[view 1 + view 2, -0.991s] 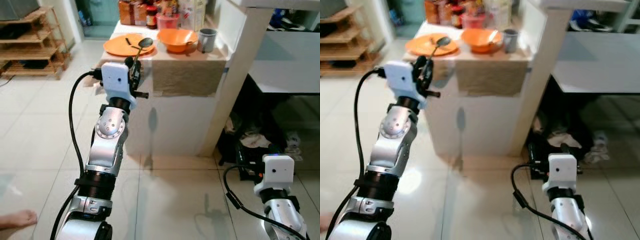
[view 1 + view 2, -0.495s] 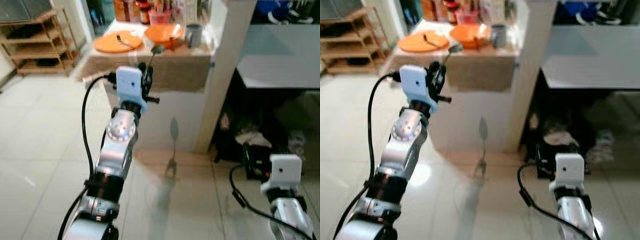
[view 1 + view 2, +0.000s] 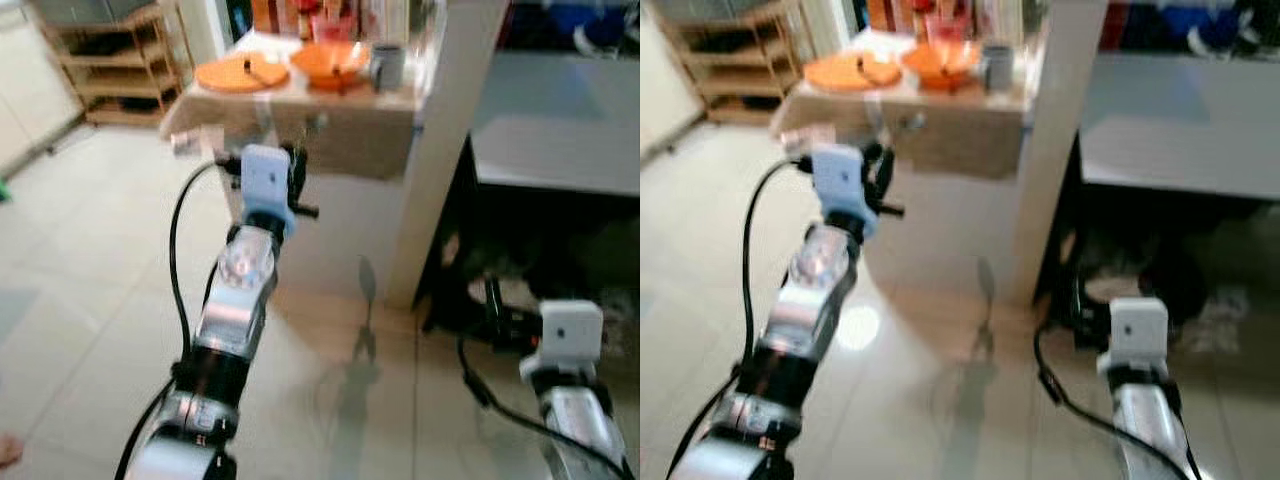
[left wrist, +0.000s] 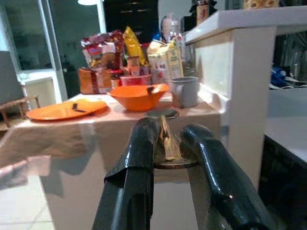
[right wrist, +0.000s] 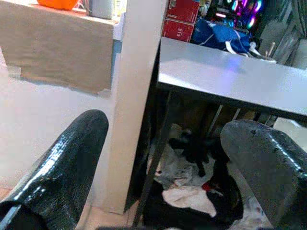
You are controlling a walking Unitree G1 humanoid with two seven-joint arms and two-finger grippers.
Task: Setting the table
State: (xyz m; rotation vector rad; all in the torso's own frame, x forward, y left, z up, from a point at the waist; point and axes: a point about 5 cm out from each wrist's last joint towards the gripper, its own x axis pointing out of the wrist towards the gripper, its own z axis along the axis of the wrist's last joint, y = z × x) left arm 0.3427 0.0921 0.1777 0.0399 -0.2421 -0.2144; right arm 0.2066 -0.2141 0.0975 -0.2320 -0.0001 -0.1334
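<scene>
My left gripper is raised in front of the table and is shut on the handle of a metal spoon, which points up. On the cloth-covered table lie an orange plate, an orange bowl and a grey cup. The gripper is short of the table's front edge and above the top. My right gripper hangs low at the right, open and holding nothing.
A white pillar stands right of the table, with a grey desk beyond it and clutter underneath. Food packets line the table's back. A wooden shelf stands far left. Tiled floor spreads to the left.
The whole view has shifted and the table now looks farther off. The spoon's bowl, earlier level with the plate's edge, now stands before the table front. The left gripper's hold is unchanged.
</scene>
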